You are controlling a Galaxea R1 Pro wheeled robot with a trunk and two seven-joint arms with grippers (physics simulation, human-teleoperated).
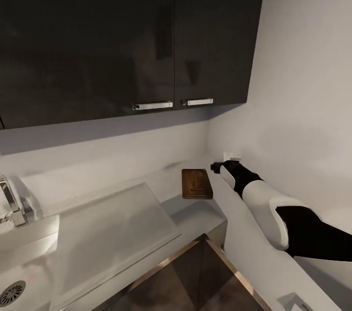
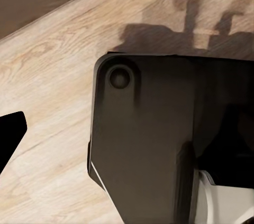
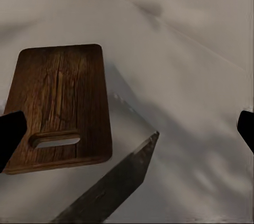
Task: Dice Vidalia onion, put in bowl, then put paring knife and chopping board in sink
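The sink (image 1: 19, 272) is seen at the far left of the head view, its tap (image 1: 12, 203) behind it, well apart from the right claw (image 1: 218, 167). The board (image 1: 197, 183) lies flat on the table (image 1: 146, 189), just left of that claw, slot end nearer. The right claw is spread wide and nothing is held. Whether the left claw (image 2: 10, 139) is parted cannot be told; wooden floor (image 2: 53, 65) is seen below it.

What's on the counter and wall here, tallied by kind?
Chopping board: 1
Sink: 1
Tap: 1
Cabinet door handles: 2
Right end effector: 1
Total: 6
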